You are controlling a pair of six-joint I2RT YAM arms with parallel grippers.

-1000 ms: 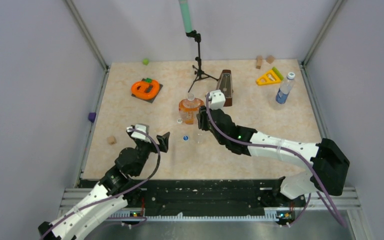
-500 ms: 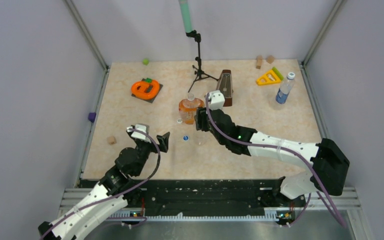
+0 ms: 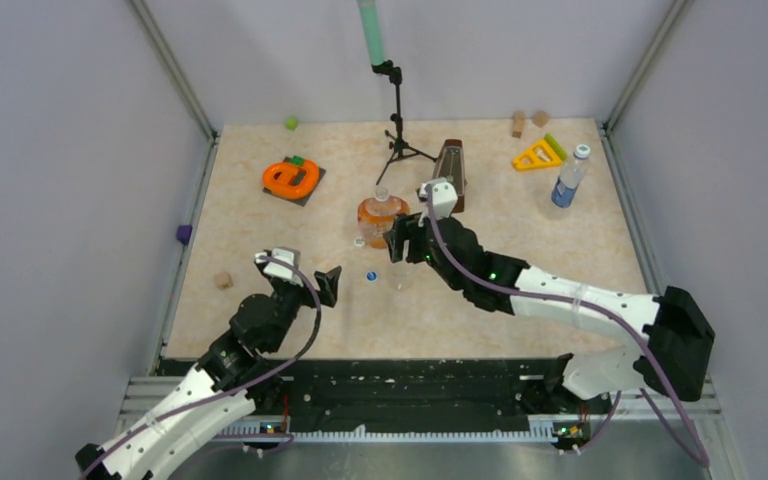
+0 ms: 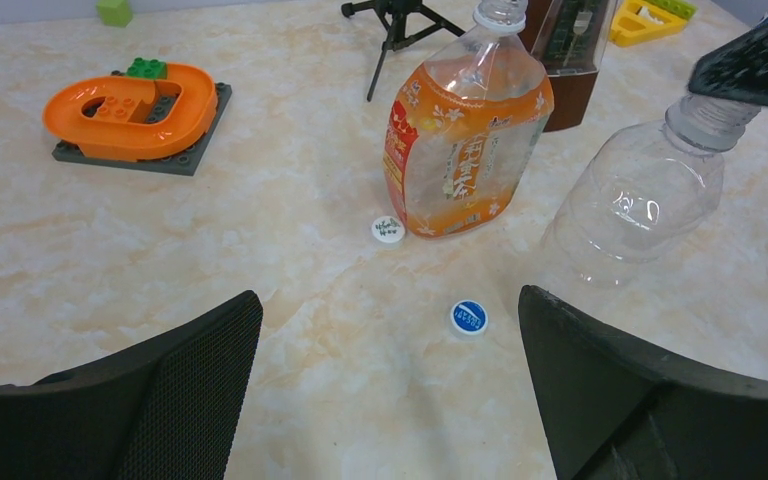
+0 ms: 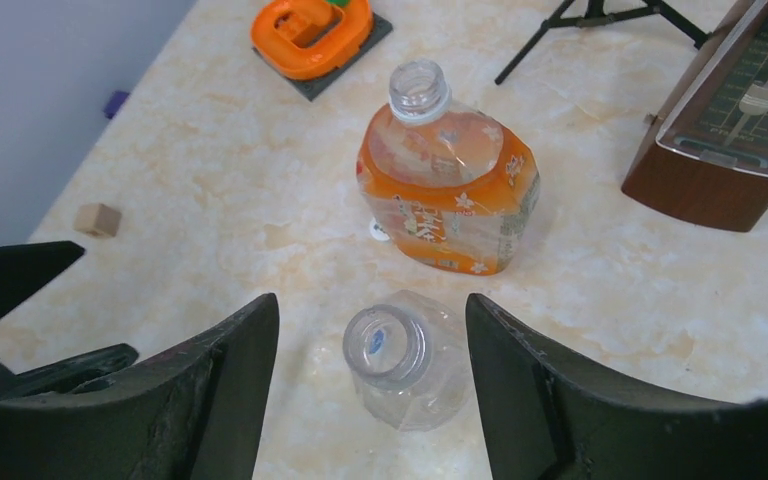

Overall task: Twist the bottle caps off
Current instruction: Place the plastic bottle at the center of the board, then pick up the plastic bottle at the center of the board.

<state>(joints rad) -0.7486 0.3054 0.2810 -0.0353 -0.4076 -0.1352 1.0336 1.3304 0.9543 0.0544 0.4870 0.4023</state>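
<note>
Take the squat orange bottle at mid-table as your marker, and count three bottles and three caps in all. Far to its left, by the table's edge, you have one purple block, and nearer the arms one wooden block. Left and behind the orange bottle sits one orange ring toy on a dark plate. Your left gripper hangs left and to the near side of the orange bottle, jaws spread wide with nothing between them. Two caps lie loose on the table: the white cap just beside the orange bottle's left foot, and the blue cap a little nearer the arms. The orange bottle itself stands upright with its neck open. Just on its near side stands the plain clear bottle, also open at the neck, and your right gripper sits above it with one finger on either side of the neck, parted and touching neither side. Right and behind the orange bottle is one brown metronome. Far right stands the blue-label bottle, upright, with the third cap, a white one, on its neck.
</note>
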